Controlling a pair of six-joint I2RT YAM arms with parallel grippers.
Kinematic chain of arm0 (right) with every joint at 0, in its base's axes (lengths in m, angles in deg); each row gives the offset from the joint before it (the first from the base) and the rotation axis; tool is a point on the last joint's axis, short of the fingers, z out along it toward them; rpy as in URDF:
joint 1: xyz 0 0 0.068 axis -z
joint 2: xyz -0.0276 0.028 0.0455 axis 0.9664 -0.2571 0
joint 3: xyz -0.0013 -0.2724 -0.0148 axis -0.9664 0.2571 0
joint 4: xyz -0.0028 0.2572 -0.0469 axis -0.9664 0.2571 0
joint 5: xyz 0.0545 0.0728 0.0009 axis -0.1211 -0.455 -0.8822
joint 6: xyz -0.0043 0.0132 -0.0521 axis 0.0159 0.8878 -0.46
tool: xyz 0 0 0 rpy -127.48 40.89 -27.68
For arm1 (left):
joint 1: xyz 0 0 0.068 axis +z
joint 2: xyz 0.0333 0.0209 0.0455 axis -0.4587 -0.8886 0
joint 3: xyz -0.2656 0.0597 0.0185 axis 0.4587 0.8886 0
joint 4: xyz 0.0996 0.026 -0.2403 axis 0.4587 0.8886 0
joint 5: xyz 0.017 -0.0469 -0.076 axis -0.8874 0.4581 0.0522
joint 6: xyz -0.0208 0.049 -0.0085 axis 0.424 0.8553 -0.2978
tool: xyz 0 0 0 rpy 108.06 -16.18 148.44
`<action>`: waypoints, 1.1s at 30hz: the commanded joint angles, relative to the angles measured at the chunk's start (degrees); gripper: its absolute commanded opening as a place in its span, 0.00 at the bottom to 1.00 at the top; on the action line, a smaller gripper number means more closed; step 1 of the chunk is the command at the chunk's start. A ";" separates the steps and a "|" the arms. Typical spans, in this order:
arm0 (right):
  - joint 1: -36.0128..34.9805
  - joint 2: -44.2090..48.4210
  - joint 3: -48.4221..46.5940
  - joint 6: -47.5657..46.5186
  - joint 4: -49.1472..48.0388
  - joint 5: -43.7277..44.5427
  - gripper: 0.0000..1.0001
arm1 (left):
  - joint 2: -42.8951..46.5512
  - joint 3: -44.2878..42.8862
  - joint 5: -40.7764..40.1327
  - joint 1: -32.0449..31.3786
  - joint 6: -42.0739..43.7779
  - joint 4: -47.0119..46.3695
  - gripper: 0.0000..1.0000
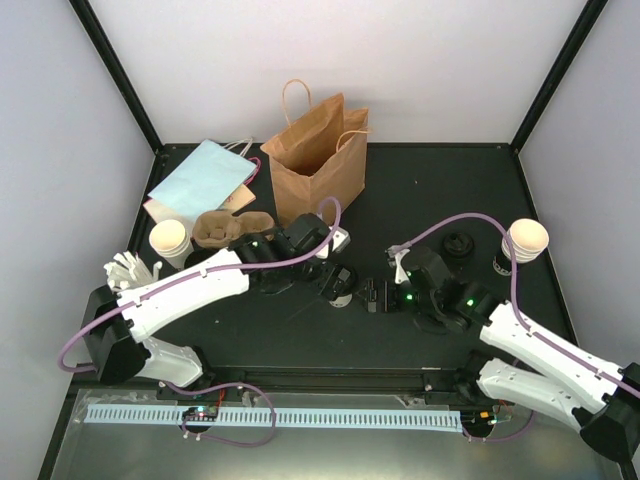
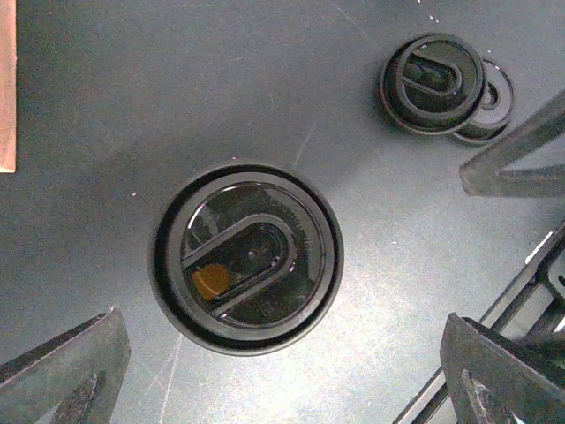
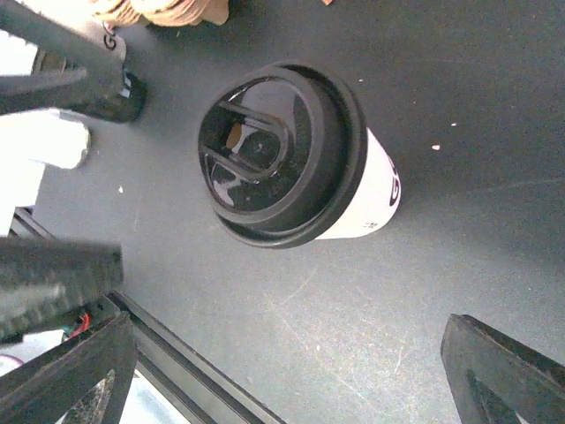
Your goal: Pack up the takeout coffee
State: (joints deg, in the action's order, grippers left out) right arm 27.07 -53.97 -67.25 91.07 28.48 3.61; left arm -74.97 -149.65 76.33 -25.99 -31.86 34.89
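A lidded coffee cup (image 2: 247,256) stands on the black table, seen from above in the left wrist view; its round black lid has an orange spot in the recess. The right wrist view shows the same cup (image 3: 291,155) with a white side. My left gripper (image 2: 282,371) is open above and beside it, holding nothing. My right gripper (image 3: 291,353) is open and empty, short of the cup. In the top view both grippers, left (image 1: 335,278) and right (image 1: 378,293), meet at mid-table. A stack of open cups (image 1: 525,245), cream inside, stands far right. The brown bag (image 1: 315,160) stands open at the back.
Loose black lids (image 1: 458,245) lie right of centre and show in the left wrist view (image 2: 437,84). A brown pulp cup carrier (image 1: 230,228), a stack of white cups (image 1: 170,240) and a flat pale-blue bag (image 1: 200,180) sit at the left. Walls enclose the table.
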 commanded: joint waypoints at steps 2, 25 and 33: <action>4.29 1.90 2.27 2.68 -3.40 -5.23 0.95 | -1.19 -3.07 -1.69 -1.82 0.92 1.58 0.99; 13.15 -2.99 6.74 2.17 -11.79 -14.82 0.60 | -11.48 -8.62 -11.88 -3.30 -9.79 5.55 0.93; 13.59 -2.82 8.33 3.60 -13.95 -13.97 0.57 | -13.12 -9.46 -10.23 -3.31 -9.71 3.80 0.89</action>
State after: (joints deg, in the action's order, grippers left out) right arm 40.01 -57.25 -60.56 93.08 18.06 -10.14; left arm -86.92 -156.26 66.10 -29.03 -40.93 39.67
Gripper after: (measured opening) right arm 0.578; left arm 0.894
